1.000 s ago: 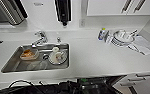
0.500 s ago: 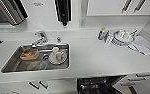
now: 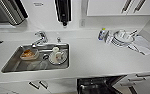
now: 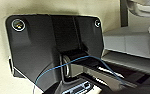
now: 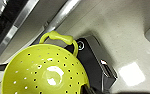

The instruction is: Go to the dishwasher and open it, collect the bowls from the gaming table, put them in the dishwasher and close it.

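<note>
With the dishwasher already open below the counter edge, right of the sink, the yellow-green perforated bowl near the right wrist (jaws' state: cannot tell) should probably go level into a free rack slot.

View essentially unchanged; dishwasher in the same place.

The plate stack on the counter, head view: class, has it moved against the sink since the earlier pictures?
No. The plate stack keeps the same place on the counter, right of the sink; the gap between them looks unchanged.
</note>
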Tool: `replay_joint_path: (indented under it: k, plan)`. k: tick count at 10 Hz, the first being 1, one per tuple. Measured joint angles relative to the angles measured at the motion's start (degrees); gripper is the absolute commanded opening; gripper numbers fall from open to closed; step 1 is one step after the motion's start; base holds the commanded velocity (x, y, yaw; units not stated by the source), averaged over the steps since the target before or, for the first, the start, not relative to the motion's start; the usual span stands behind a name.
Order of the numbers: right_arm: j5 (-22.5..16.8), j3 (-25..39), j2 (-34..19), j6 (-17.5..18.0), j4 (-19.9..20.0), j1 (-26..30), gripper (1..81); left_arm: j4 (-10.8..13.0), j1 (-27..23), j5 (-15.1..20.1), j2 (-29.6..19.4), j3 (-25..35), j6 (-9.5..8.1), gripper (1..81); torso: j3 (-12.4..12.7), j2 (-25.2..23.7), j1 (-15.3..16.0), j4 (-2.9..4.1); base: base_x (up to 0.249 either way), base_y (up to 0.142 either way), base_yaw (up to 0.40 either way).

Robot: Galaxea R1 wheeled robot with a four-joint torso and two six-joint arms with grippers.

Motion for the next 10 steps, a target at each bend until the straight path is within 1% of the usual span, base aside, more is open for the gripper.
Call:
replay_joint_path:
  k: [2, 3, 5, 7, 9, 10]
  plan:
    - [0.9, 5.3, -4.3, 5.8, -1.7, 4.2, 1.0, 1.4, 2.6, -9.0, 1.6, -10.9, 0.0, 81.1, 0.0, 0.0, 0.0, 0.0, 0.0, 0.0, 0.0]
    - [1.1, 6.5, -6.2, 8.3, -2.0, 6.6, 1.0, 2.0, 4.2, -12.7, 3.0, -16.2, -0.02, 81.1, 0.0, 0.0, 0.0, 0.0, 0.0, 0.0, 0.0]
    - [1.1, 9.7, -9.6, 14.0, -3.7, 11.6, 1.0, 3.2, 6.5, -18.4, 6.6, -25.7, 0.0, 81.1, 0.0, 0.0, 0.0, 0.0, 0.0, 0.0, 0.0]
    - [1.0, 12.8, -11.4, 20.5, -7.1, 16.8, 1.0, 3.8, 8.4, -22.2, 11.8, -34.6, 0.02, 81.1, 0.0, 0.0, 0.0, 0.0, 0.0, 0.0, 0.0]
    - [0.9, 14.4, -12.2, 27.9, -11.3, 22.4, 1.0, 3.9, 10.8, -24.3, 17.0, -43.2, 0.0, 81.1, 0.0, 0.0, 0.0, 0.0, 0.0, 0.0, 0.0]
    - [0.7, 14.7, -12.4, 31.9, -14.1, 25.1, 1.0, 3.9, 11.8, -25.1, 19.3, -47.5, 0.02, 81.1, 0.0, 0.0, 0.0, 0.0, 0.0, 0.0, 0.0]
